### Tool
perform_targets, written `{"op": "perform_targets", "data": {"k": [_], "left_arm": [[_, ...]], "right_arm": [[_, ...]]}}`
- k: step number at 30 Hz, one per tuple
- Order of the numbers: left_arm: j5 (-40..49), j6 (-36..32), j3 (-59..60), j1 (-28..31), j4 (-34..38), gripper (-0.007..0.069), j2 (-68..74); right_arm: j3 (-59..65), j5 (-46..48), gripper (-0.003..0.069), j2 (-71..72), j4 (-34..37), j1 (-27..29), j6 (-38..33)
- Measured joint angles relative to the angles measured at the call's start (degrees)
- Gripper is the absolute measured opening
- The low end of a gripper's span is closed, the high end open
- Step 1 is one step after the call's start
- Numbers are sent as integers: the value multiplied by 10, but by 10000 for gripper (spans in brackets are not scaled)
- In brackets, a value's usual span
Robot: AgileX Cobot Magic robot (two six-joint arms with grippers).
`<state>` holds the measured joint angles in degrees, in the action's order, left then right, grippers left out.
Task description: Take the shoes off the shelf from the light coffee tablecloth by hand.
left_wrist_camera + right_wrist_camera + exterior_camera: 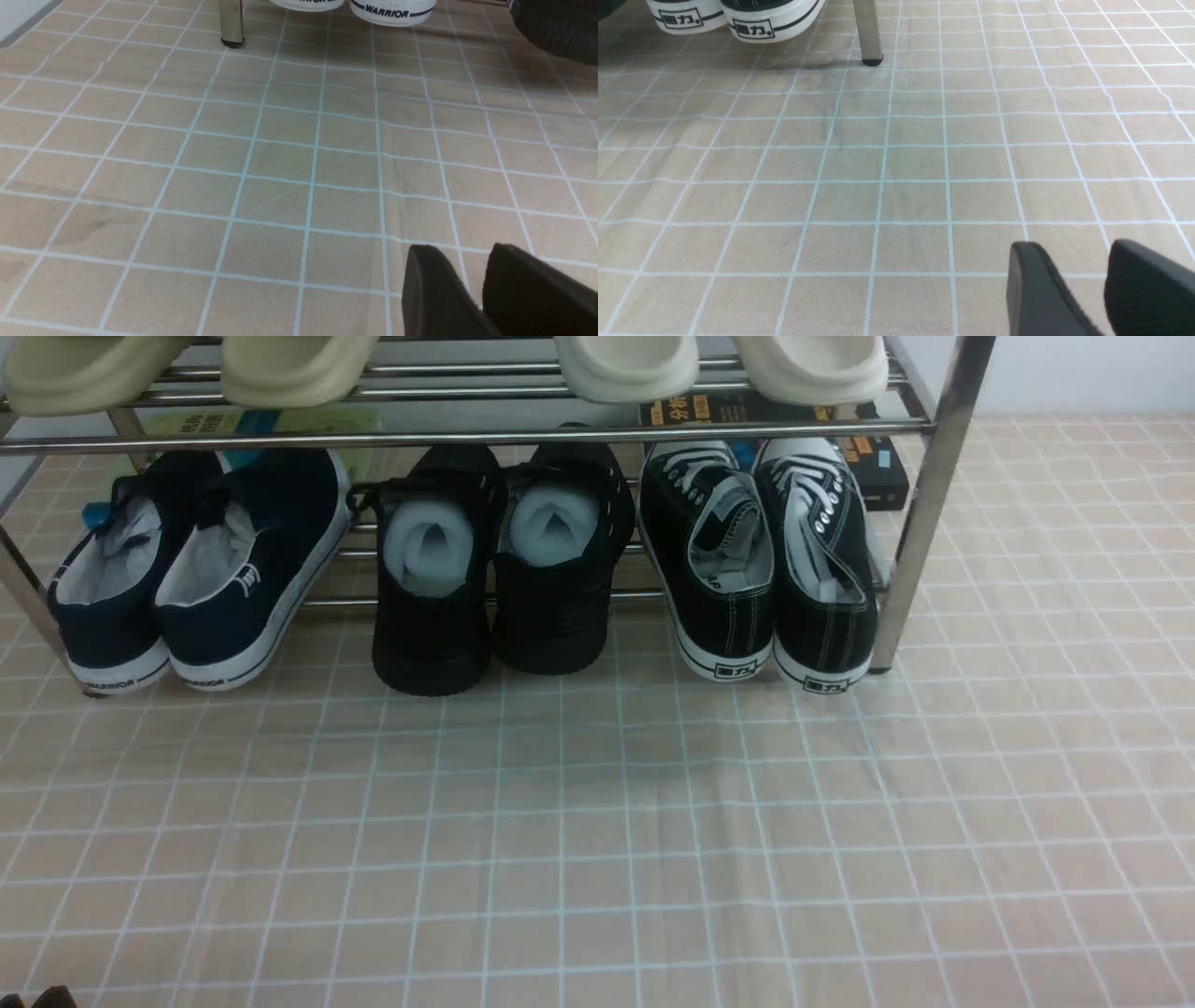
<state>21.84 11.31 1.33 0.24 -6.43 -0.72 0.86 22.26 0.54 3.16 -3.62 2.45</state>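
The shoes (766,569), black canvas sneakers with white laces, stand heels outward at the right end of the shelf's (467,437) lower tier. Their white heels (733,18) show far ahead in the right wrist view, beside a chrome leg (869,32). The light coffee tablecloth (597,821) covers the whole surface under the shelf. My right gripper (1071,249) hovers low over the cloth, well short of the shoes, open and empty. My left gripper (462,254) is likewise low over the cloth, open with nothing between its fingers. Neither arm shows clearly in the front view.
A navy slip-on pair (196,569) sits at the lower tier's left and an all-black pair stuffed with white foam (495,569) in the middle. Cream slippers (289,369) rest on the upper tier. A black box (878,467) lies behind the rack.
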Motion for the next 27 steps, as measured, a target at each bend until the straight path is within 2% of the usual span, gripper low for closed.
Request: {"op": "perform_targets", "data": {"k": [27], "left_arm": [[0,0,0,0,0,232,0]], "right_arm": [[0,0,240,0,0,0,0]]}}
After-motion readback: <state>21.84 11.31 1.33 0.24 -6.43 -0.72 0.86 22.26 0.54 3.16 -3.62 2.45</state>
